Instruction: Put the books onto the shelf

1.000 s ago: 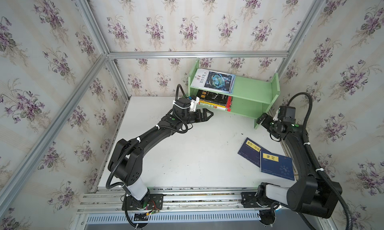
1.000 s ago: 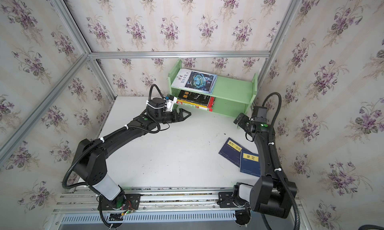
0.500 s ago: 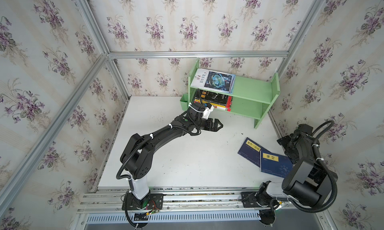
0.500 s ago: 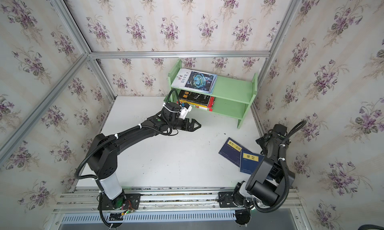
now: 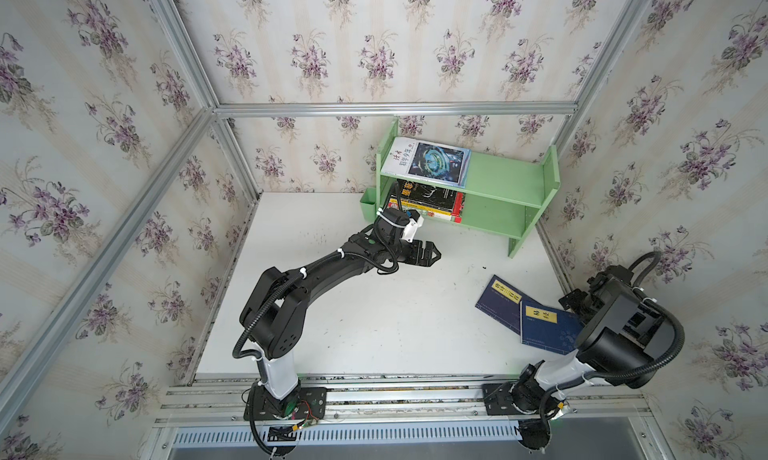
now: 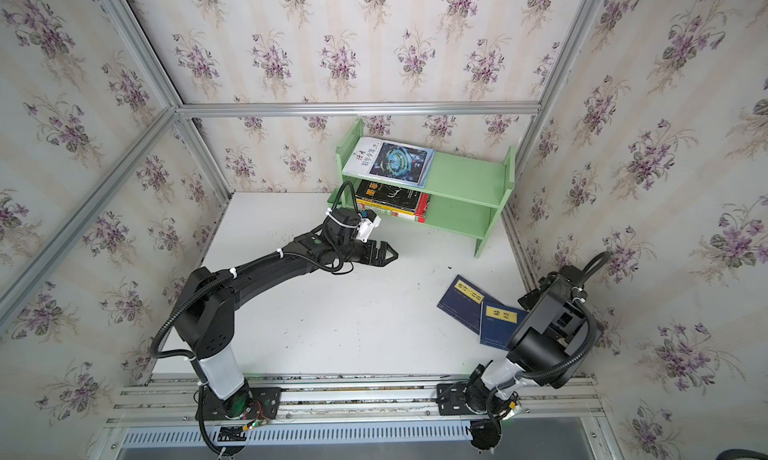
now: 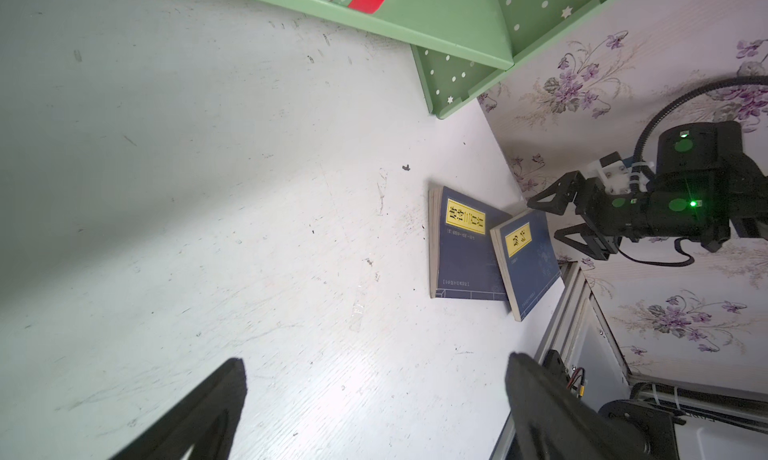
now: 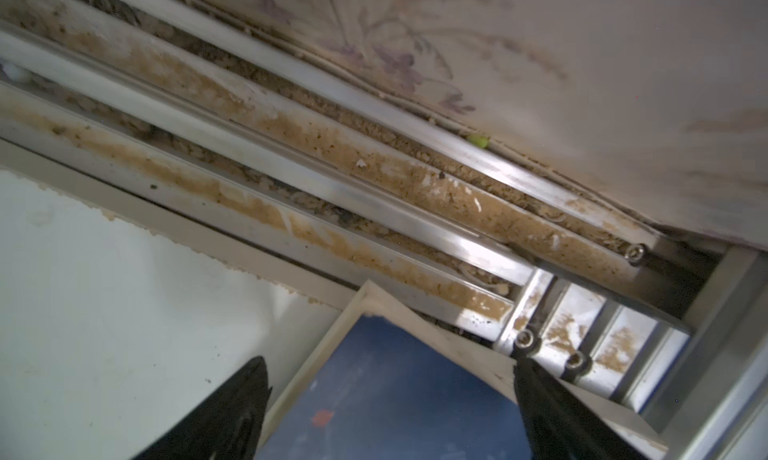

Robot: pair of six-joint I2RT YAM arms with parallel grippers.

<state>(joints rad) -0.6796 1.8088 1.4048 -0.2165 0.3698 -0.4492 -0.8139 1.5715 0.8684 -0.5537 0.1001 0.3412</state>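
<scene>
My right tool [image 8: 388, 364] sits wide astride a corner of the top navy book [image 5: 545, 325], left tool [image 5: 434, 255] wide and empty; closing crooked could shove it off the tabletop [image 5: 374, 312].

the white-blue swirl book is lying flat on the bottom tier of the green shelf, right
Not quite. The white-blue swirl book is lying flat on the top tier of the green shelf, not the bottom one. Both top views show it. The bottom tier holds a stack topped by the black book with yellow characters.
</scene>
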